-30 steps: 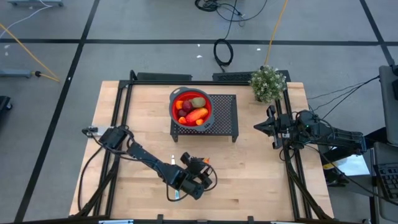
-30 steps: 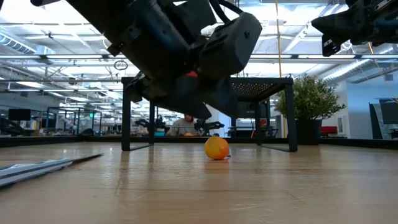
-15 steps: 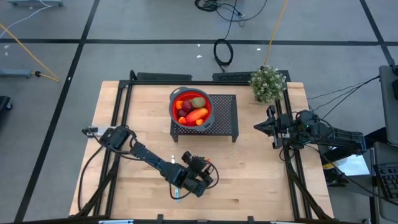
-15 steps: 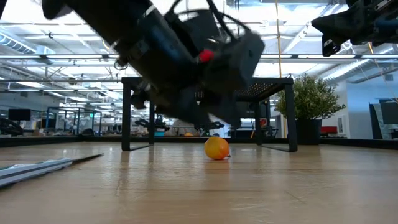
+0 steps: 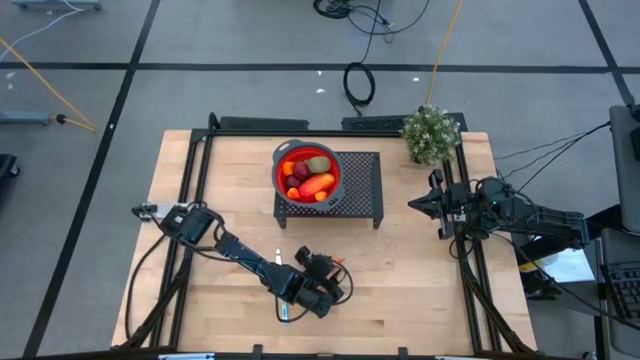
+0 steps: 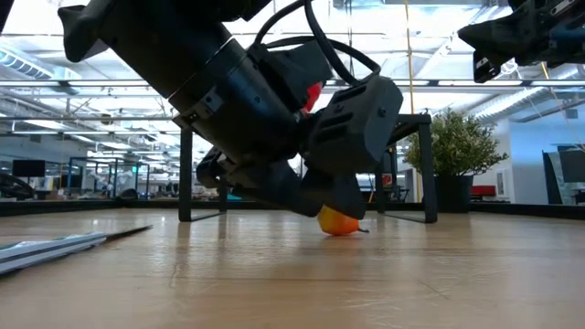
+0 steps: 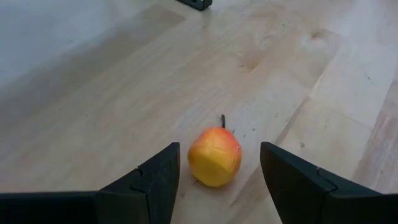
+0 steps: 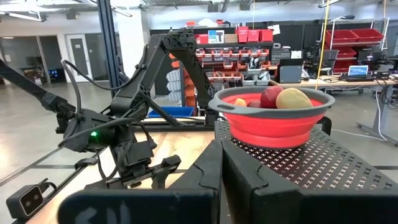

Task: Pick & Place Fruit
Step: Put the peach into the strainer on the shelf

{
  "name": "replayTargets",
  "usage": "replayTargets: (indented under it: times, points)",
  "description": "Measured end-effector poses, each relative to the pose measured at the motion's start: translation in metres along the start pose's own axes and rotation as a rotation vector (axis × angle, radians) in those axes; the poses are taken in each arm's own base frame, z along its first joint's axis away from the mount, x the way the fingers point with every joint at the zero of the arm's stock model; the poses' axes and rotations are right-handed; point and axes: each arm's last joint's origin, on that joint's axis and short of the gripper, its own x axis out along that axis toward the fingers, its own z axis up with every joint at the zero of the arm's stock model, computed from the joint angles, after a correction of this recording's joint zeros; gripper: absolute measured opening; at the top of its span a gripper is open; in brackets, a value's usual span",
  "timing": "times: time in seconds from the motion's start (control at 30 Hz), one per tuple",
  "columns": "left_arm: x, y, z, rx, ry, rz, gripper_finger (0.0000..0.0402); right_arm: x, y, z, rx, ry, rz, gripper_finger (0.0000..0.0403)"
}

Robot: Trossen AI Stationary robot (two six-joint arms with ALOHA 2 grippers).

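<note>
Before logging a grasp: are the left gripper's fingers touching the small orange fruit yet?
Apart. In the left wrist view, bare table shows between the orange fruit and each of the fingers.

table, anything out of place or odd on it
One small orange fruit lies alone on the bare table, away from the red bowl holding the rest. The open left claw straddles it.

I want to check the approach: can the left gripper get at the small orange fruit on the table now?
Probably yes. The left gripper is open and low, with the small orange fruit lying between its fingers on bare wood, nothing blocking.
</note>
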Motion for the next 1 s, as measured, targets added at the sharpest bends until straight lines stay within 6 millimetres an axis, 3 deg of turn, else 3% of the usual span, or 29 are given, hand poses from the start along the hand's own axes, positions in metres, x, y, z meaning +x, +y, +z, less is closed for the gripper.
replayTargets:
  times: [1.0]
  points:
    - [0.013,0.007,0.008,0.164,0.073,-0.036,0.0221,0.000,0.000,0.000,0.026,0.001,0.000,0.0000]
